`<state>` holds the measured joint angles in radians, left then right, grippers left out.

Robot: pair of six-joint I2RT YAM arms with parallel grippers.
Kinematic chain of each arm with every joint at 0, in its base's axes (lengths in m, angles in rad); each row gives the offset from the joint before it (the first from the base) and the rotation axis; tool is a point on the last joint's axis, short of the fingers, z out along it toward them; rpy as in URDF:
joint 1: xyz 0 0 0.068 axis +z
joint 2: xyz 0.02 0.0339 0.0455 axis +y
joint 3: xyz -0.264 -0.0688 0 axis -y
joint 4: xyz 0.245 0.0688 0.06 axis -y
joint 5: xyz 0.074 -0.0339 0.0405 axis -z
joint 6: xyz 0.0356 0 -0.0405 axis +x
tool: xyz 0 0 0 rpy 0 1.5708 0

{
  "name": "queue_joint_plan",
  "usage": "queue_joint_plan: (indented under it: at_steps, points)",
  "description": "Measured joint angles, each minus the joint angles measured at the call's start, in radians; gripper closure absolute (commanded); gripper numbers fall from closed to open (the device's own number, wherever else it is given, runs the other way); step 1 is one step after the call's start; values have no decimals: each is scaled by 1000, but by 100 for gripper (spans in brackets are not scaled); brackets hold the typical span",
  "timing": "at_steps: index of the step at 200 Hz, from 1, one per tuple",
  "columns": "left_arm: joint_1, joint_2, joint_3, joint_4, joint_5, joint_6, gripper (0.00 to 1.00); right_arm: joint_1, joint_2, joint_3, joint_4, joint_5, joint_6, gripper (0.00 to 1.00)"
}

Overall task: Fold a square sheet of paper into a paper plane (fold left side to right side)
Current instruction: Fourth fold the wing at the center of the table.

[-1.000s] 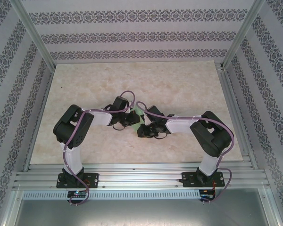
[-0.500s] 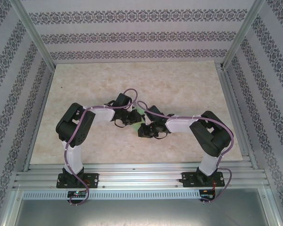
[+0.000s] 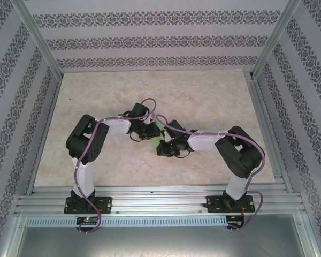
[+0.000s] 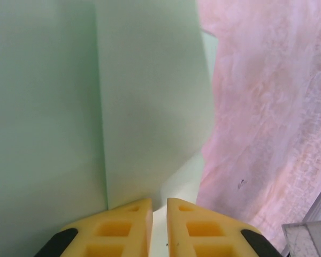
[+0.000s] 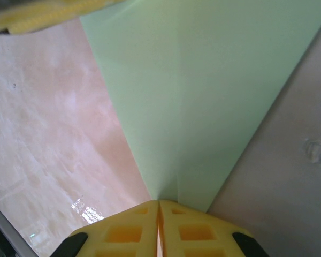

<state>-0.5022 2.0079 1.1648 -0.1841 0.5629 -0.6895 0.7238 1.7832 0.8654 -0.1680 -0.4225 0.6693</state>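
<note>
One paper plane (image 5: 192, 96), light green and part-folded, with a centre crease running to a narrow point; it sits mid-table, between the two wrists. One right gripper (image 5: 159, 205), yellow fingers pressed together on that point and holding it. One left gripper (image 4: 159, 206), on the plane's left side, jaws nearly together with a thin gap showing green; whether it pinches the paper cannot be told. One folded flap (image 4: 150, 107) lies over the sheet ahead of the left fingers. One marbled table (image 5: 48, 123) beneath. Hazards, as judged: the tip hold is slight, so the paper may slip out; arms drawing apart could tear it; an uneven press would set the crease crooked.
</note>
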Motion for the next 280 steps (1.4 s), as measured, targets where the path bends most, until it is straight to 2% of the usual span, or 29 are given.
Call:
queue_joint_plan:
  at_steps: [61, 120, 217, 240, 264, 280]
  points:
    - [40, 30, 58, 3, -62, 17, 81, 0, 0, 0, 0, 1, 14, 90]
    - [55, 84, 150, -24, -74, 48, 80, 0, 0, 0, 0, 2, 14, 90]
    - [130, 182, 311, -65, -100, 88, 79, 0, 0, 0, -2, 2, 14, 90]
    - [155, 184, 322, -69, -113, 100, 77, 0, 0, 0, 0, 0, 14, 89]
    - [203, 167, 309, -72, -128, 116, 70, 0, -3, 2, -2, 1, 13, 88]
    - [233, 106, 251, -72, -139, 125, 66, 1, -12, 9, -31, 3, 6, 83]
